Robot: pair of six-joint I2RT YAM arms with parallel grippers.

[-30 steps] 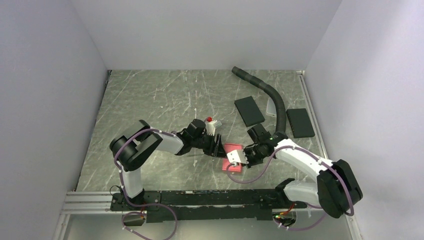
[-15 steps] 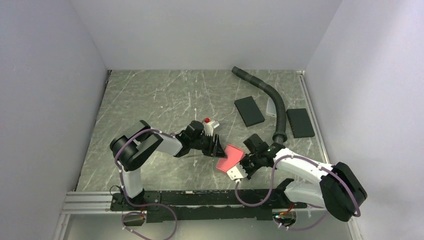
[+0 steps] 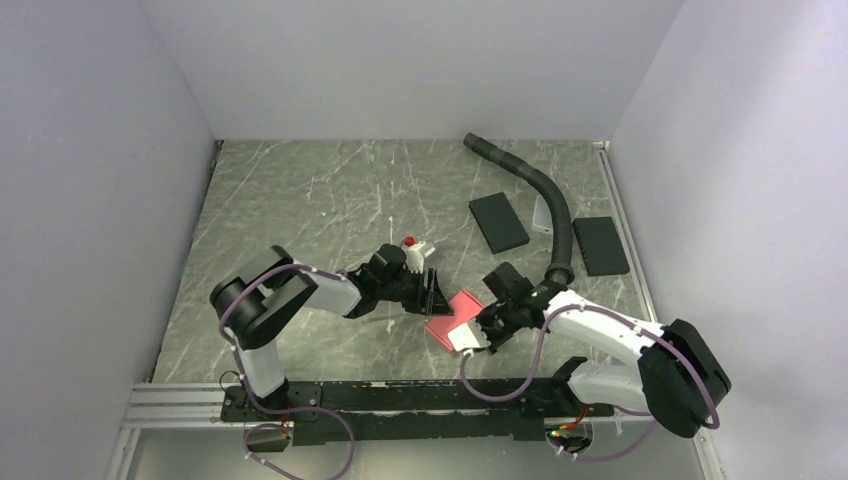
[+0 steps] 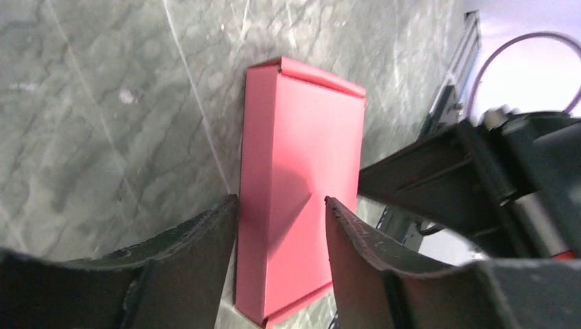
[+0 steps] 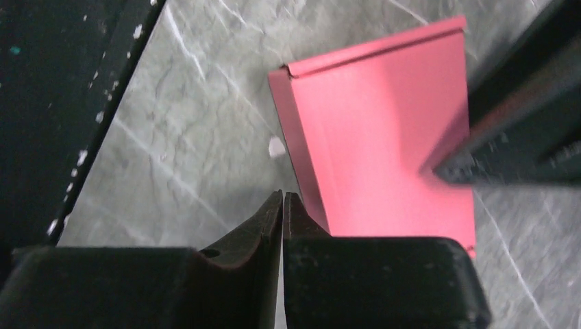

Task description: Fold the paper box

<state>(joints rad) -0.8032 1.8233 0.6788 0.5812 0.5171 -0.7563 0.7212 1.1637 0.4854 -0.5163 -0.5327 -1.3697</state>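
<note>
Pink paper box [image 4: 301, 171] on table [image 3: 300, 200]; left hand [image 4: 279, 203] spread above it; right hand [image 5: 283, 197] closed beside edge.

Overhead camera looks down; both close wrist cameras share the paper box [image 4: 301, 171].

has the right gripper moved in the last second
Yes. In the top view the right gripper, shut, has slid closer to the black base rail and slightly left, by the near edge of the paper box.
</note>
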